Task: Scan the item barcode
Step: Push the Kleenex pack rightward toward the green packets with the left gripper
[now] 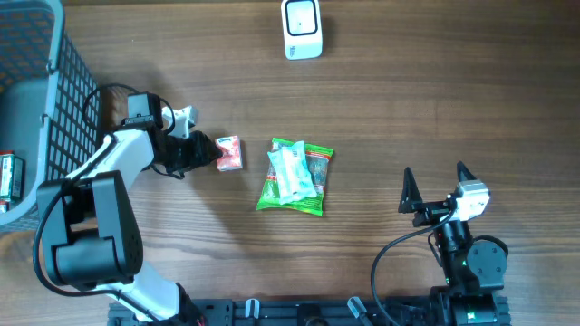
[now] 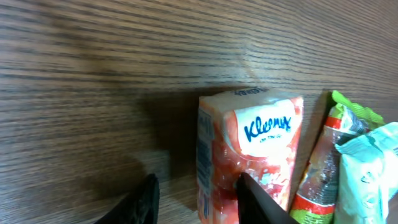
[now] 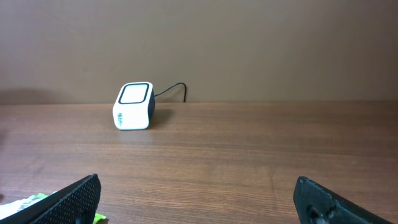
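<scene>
A small red Kleenex tissue pack (image 1: 230, 154) (image 2: 255, 143) lies on the wooden table, left of centre. My left gripper (image 1: 205, 148) (image 2: 196, 182) reaches it from the left. The jaws stand partly apart: the right finger (image 2: 258, 202) lies across the pack's red face, and the left finger (image 2: 144, 202) stays clear of its side with bare wood between. The white barcode scanner (image 1: 302, 29) (image 3: 133, 106) stands at the far edge of the table. My right gripper (image 1: 435, 170) (image 3: 196, 180) hovers wide open at the near right with nothing between its fingers.
A green snack bag with a pale wipes pack on it (image 1: 294, 177) (image 2: 348, 168) lies just right of the tissue pack. A grey wire basket (image 1: 41, 100) fills the left edge and holds a small green item (image 1: 9, 175). The scanner's cable (image 3: 174, 89) runs back to the wall.
</scene>
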Motion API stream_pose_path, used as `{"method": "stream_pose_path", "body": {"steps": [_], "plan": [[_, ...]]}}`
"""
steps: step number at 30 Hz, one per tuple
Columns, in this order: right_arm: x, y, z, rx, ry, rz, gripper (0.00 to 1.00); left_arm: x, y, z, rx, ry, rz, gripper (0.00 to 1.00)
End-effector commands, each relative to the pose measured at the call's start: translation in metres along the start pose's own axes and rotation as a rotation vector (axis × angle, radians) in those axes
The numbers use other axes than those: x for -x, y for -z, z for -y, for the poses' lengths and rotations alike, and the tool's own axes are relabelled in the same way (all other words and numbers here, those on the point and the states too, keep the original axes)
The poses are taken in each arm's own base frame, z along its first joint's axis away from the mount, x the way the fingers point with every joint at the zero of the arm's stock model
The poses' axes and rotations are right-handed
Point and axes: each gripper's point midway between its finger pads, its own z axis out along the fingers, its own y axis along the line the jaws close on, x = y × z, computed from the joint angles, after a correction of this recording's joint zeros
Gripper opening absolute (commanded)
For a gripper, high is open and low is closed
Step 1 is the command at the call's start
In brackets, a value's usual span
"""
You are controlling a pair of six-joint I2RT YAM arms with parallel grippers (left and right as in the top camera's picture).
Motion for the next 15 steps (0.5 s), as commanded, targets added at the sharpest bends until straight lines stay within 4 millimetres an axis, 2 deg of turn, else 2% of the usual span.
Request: {"method": "stream_pose_path", "body": {"steps": [1,5,10,15], "plan": [[0.000,0.000,0.002,-0.013,0.009,0.000,1.00,-0.001,-0.002,0.012,-0.094,-0.011,-0.005,0.37],[0.000,0.000,0.002,-0.013,0.009,0.000,1.00,0.003,0.002,0.013,-0.127,-0.002,0.013,0.34],[0.000,0.000,0.002,-0.013,0.009,0.000,1.00,-0.003,-0.002,0.014,-0.126,-0.005,0.000,0.27],[0.000,0.000,0.002,-0.013,0.009,0.000,1.00,-0.009,-0.011,0.002,-0.090,-0.016,0.019,0.24]]}}
